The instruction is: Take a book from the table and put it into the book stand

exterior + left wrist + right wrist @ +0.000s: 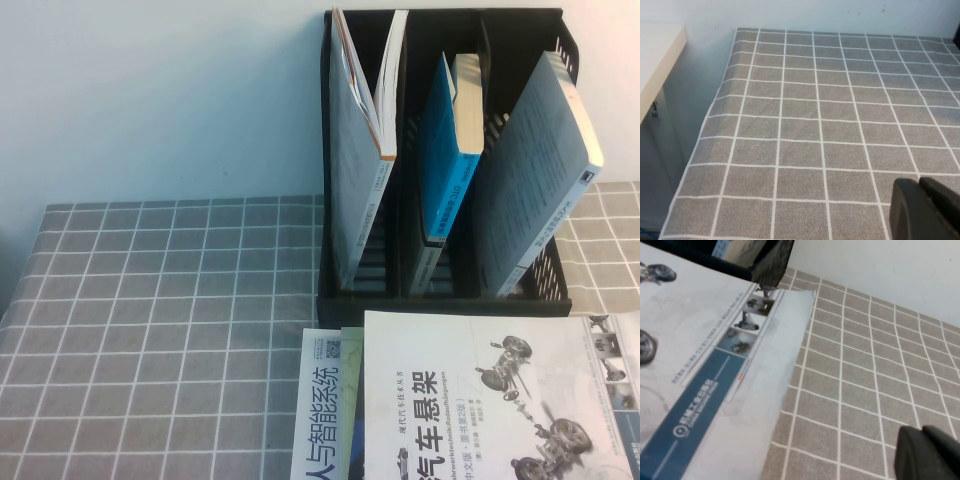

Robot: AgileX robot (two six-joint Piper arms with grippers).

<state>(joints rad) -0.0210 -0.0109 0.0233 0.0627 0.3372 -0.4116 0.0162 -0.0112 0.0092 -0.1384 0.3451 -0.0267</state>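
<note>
Cloth of grey with a white grid covers the table, bare on the robot's left and crowded toward the right. At its far right edge stands the black book stand, three slots, each already holding one leaning book: a pale blue-grey paperback gaping open in the left slot, a bright blue one with yellowed pages in the middle, a large grey-blue one tilted across the right slot.

Just in front of the stand, the book lies flat and face up, white cover with black title and suspension parts, topmost of a small pile. Under its left edge show a dark-edged book and a white book with blue lettering.

Neither arm shows in the high view. The left gripper hovers over empty cloth, well apart from the books; its fingers are shut on nothing. The right gripper hangs over cloth beside the book's right edge, and it is shut and empty too.

Nothing is grasped yet, so the step in hand is probably the reach. The right arm seems better placed; taking the overhanging right edge should avoid dragging the pile. Every slot is occupied, so the book likely needs to go in upright alongside a leaning one; the middle slot looks roomiest.
</note>
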